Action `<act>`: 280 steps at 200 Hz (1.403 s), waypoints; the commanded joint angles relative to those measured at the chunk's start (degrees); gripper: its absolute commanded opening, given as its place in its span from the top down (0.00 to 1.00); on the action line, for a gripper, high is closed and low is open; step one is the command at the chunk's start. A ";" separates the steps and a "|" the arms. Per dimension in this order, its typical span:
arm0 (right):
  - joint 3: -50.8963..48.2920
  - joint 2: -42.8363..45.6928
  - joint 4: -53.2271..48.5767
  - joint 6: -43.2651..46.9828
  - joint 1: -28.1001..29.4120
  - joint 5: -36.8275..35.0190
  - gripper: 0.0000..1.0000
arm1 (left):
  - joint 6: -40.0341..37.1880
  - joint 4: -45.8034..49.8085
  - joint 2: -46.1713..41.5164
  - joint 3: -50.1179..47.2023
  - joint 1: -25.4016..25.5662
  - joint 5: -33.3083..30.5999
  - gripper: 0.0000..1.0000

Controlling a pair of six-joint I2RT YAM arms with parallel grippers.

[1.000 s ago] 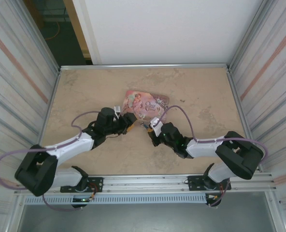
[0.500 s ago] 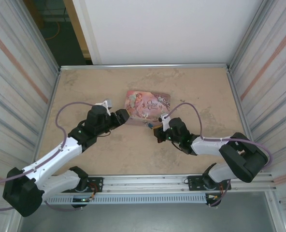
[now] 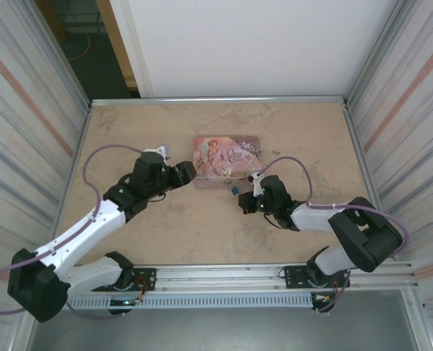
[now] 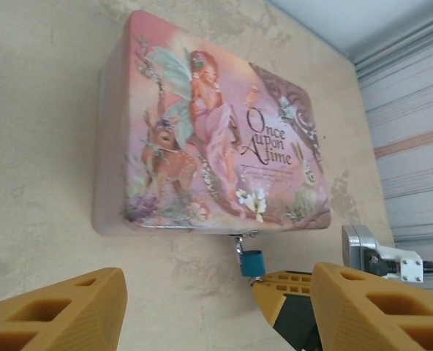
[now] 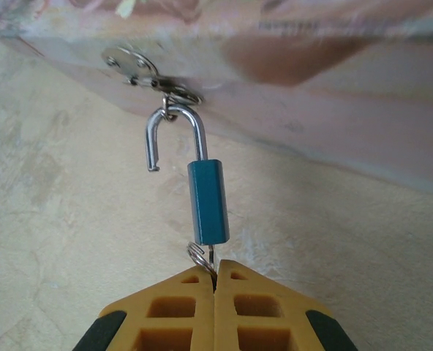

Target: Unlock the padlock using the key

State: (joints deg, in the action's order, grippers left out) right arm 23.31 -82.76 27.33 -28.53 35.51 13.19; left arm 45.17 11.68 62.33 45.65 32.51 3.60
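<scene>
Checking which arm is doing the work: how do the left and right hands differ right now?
The left hand is open and empty; the right hand is shut on the key in the blue padlock. The left hand sits by the pink tin's left end, the right hand at its near side. Both have yellow fingers.

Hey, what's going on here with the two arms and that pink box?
The right gripper is pinched shut on a small metal key stuck in the bottom of a tiny blue padlock, which hangs from the hasp of the pink illustrated rectangular tin. The short end of its metal shackle is out of the body, so the lock looks open. The left gripper hovers open beside the tin, holding nothing.
</scene>
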 commanded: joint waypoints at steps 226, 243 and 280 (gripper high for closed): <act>0.81 -1.95 -0.48 -1.18 -2.47 0.35 0.77 | -13.79 0.46 41.09 22.27 -13.06 24.09 0.32; 0.85 -0.23 -2.02 -0.59 -2.70 0.10 0.72 | -14.27 1.09 41.64 21.94 -12.53 23.27 0.32; 1.09 3.79 -4.81 0.31 -4.16 0.73 0.58 | -14.25 1.25 40.83 19.54 -11.73 22.38 0.33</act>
State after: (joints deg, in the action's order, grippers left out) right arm 23.62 -82.17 25.30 -29.30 32.51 13.76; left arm 32.51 11.29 103.50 66.41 19.99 26.52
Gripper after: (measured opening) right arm 0.382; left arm 0.673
